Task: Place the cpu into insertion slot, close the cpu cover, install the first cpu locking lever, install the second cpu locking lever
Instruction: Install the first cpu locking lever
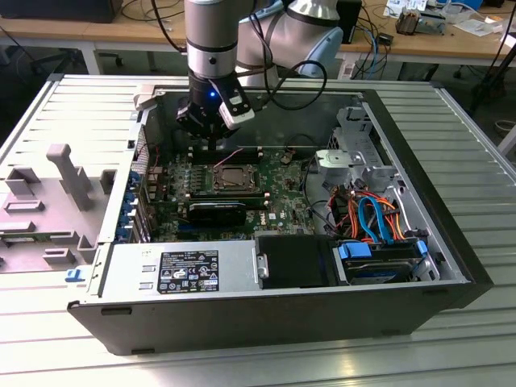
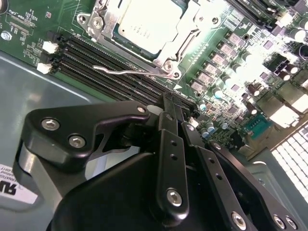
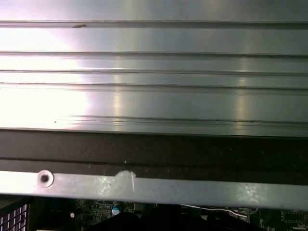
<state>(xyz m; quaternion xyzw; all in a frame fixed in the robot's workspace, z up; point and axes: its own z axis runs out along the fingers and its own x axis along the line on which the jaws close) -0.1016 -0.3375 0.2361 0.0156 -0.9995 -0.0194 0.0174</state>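
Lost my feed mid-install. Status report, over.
Gripper shut, empty, over the memory slots. CPU seated, cpu cover down. One locking lever sticks out, unlatched.

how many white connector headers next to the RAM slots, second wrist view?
2 white connector headers: one on the green motherboard at the end of the long black memory slots, the other just beside it at the board's edge. The gripper may hide more.
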